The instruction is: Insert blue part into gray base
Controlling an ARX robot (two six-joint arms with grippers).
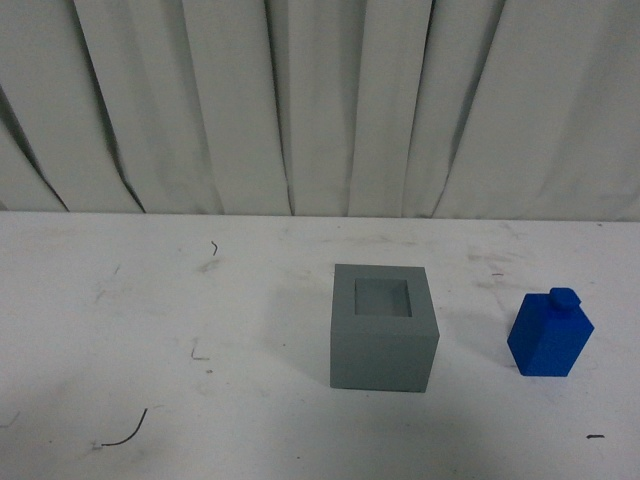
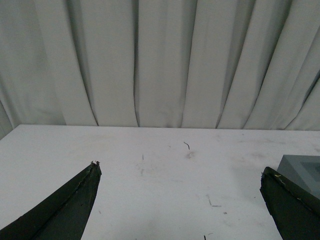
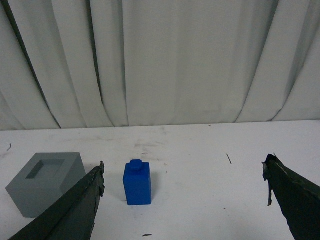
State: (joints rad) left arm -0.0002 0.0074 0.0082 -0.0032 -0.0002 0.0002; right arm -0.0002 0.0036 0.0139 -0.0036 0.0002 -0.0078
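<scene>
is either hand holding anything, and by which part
Nothing is held. The left hand and the right hand are open and empty; the blue part stands untouched on the table.

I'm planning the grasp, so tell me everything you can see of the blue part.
The blue part is a bright blue rectangular block, plastic by its look, with a small knob on top. It stands upright on the white table, one vertical corner turned toward the front camera. It sits to the right of the gray base, apart from it, and is narrower. Only the table touches it; the open right pincer is not holding it.
</scene>
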